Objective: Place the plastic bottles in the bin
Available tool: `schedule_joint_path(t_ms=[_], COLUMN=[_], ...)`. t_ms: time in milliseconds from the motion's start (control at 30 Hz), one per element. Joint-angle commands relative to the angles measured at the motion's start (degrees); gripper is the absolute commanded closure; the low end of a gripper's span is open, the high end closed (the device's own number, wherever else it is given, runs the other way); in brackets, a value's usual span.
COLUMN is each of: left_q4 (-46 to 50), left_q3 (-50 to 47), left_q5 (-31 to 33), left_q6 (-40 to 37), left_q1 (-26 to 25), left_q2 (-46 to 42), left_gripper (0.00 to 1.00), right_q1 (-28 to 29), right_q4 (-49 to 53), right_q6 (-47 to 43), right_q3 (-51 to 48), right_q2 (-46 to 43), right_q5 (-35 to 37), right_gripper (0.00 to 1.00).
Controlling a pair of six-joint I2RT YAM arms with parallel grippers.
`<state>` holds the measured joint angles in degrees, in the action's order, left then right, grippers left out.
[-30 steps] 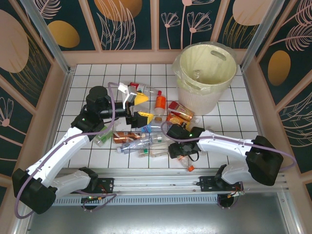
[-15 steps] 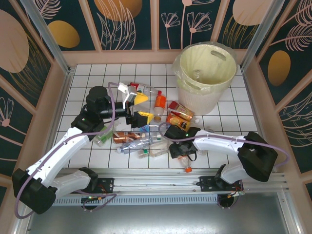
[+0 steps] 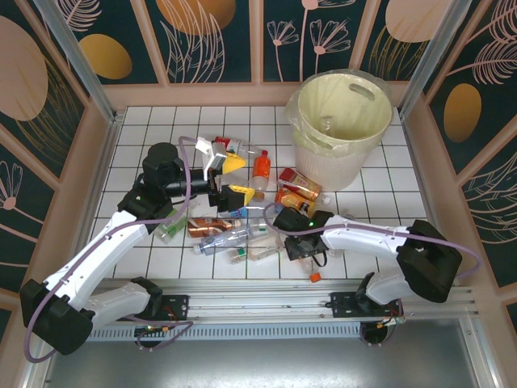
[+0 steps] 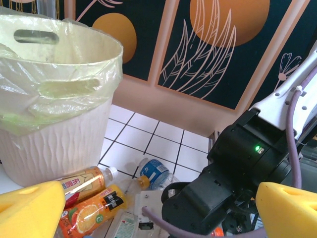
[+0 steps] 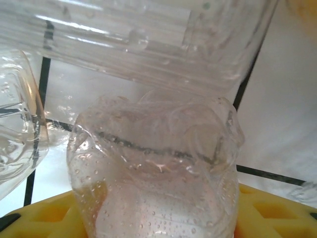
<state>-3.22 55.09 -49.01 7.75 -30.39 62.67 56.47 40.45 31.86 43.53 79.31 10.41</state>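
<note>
My right claw (image 3: 299, 249) lay low at the near edge of a heap of small plastic bottles (image 3: 242, 230) on the white tiled surface (image 3: 153, 133). Its yellow fingers (image 5: 29, 223) flanked a crumpled clear plastic bottle (image 5: 153, 163); whether they gripped it, I could not tell. My left claw (image 3: 231, 179) hung spread wide above the heap. The large round pale-yellow lined bin (image 3: 331, 166) stood beyond, far right.

Clear glossy plastic bottle (image 5: 153, 173) — ribbed matt bin (image 4: 54, 144).
</note>
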Motion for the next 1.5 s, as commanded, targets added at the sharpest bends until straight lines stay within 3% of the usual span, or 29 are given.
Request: schedule_joint_path(t_ms=[0, 300, 600, 767, 1067, 1467], left_q4=[-2.0, -4.2, -15.8, -16.9, -16.9, -15.6], left_q3=[1.0, -1.0, -6.2, -6.8, -7.3, -7.0], left_q5=[0.0, 1.5, 4.0, 4.8, 8.6, 9.8], left_q6=[0.3, 1.2, 6.6, 7.0, 7.1, 5.9], left_q1=[-0.2, -0.2, -0.2, -0.2, -0.2, -0.2], left_q2=[0.2, -0.3, -3.4, -5.0, -6.2, -6.4], left_gripper=[0.01, 0.01, 0.01, 0.01, 0.01, 0.01], right_q1=[0.3, 0.0, -2.0, -4.5, -10.6, -24.8], right_q4=[4.4, 4.2, -1.9, -5.6, -9.7, -15.9], right_q6=[-0.5, -4.6, -13.1, -18.2, -26.8, -32.3], right_q3=[3.4, 13.6, 26.1, 32.6, 45.6, 58.4], right_q2=[-3.6, -11.6, -11.3, -10.5, -7.2, 1.8], right_q5=[3.3, 8.7, 11.7, 10.8, 8.2, 6.0], right_gripper=[0.42, 0.45, 0.45, 0.45, 0.45, 0.45])
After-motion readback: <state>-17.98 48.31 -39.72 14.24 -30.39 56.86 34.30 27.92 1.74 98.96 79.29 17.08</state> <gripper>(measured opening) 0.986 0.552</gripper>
